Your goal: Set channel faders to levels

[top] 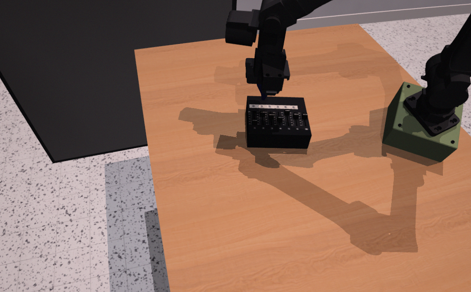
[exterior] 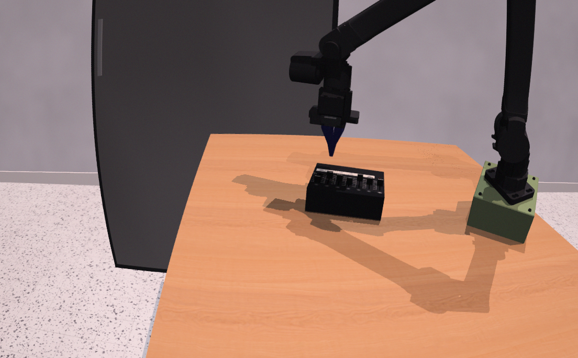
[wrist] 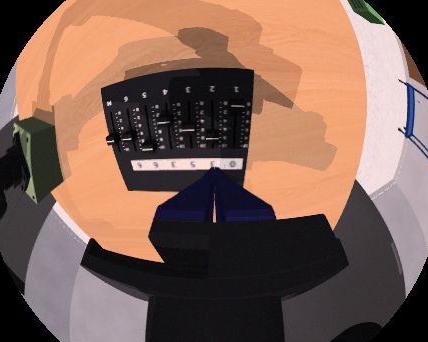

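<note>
The black lighting desk (top: 277, 122) stands on its feet on the wooden table; it also shows in the exterior view (exterior: 345, 191) and the wrist view (wrist: 180, 126). A white tape strip (top: 272, 106) with written levels runs along its far edge, above a row of several faders (top: 277, 118) whose caps stand at different heights. The tape digits can be read in the wrist view. My gripper (exterior: 331, 151) (wrist: 214, 173) is shut and empty, with its blue fingers pointing down. It hovers above the desk's far edge near the left end of the tape.
The arm's green base block (top: 420, 125) stands at the table's right edge. A large dark panel (top: 66, 65) stands off the table to the left. The table's left edge drops to a speckled floor.
</note>
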Motion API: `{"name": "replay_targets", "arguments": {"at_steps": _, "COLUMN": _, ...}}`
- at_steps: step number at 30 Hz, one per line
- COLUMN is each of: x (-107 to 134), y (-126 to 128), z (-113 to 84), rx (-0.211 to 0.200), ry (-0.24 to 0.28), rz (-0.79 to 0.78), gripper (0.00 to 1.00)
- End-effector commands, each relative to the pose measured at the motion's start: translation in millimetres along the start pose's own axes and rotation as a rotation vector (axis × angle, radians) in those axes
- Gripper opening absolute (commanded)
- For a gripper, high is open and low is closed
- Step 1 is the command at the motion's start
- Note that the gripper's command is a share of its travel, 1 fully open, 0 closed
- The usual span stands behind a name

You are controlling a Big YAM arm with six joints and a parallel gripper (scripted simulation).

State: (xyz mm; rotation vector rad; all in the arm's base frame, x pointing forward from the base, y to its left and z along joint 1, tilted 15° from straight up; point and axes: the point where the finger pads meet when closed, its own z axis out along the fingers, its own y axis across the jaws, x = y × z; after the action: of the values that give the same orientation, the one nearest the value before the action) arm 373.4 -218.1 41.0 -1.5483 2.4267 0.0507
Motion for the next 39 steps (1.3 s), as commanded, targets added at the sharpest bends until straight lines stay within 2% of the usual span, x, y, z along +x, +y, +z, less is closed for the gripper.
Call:
{"name": "replay_targets", "arguments": {"at_steps": 1, "x": 3, "y": -2, "z": 5.0, "rx": 0.002, "ry": -0.005, "rz": -0.010, "gripper": 0.00}}
{"name": "replay_targets", "arguments": {"at_steps": 25, "x": -2, "y": -1, "z": 22.8, "rx": -0.005, "ry": -0.007, "rz": -0.007, "gripper": 0.00}}
{"name": "replay_targets", "arguments": {"at_steps": 27, "x": -2, "y": -5, "z": 22.1, "rx": 0.005, "ry": -0.005, "rz": -0.012, "gripper": 0.00}}
{"name": "replay_targets", "arguments": {"at_steps": 31, "x": -2, "y": -3, "z": 24.0, "rx": 0.000, "ry": -0.006, "rz": -0.010, "gripper": 0.00}}
{"name": "replay_targets", "arguments": {"at_steps": 32, "x": 0, "y": 1, "z": 24.5, "rx": -0.012, "ry": -0.008, "rz": -0.003, "gripper": 0.00}}
{"name": "replay_targets", "arguments": {"at_steps": 36, "x": 0, "y": -5, "z": 24.2, "rx": 0.005, "ry": -0.005, "rz": -0.008, "gripper": 0.00}}
{"name": "replay_targets", "arguments": {"at_steps": 39, "x": -1, "y": -3, "z": 25.5, "rx": -0.003, "ry": -0.006, "rz": -0.008, "gripper": 0.00}}
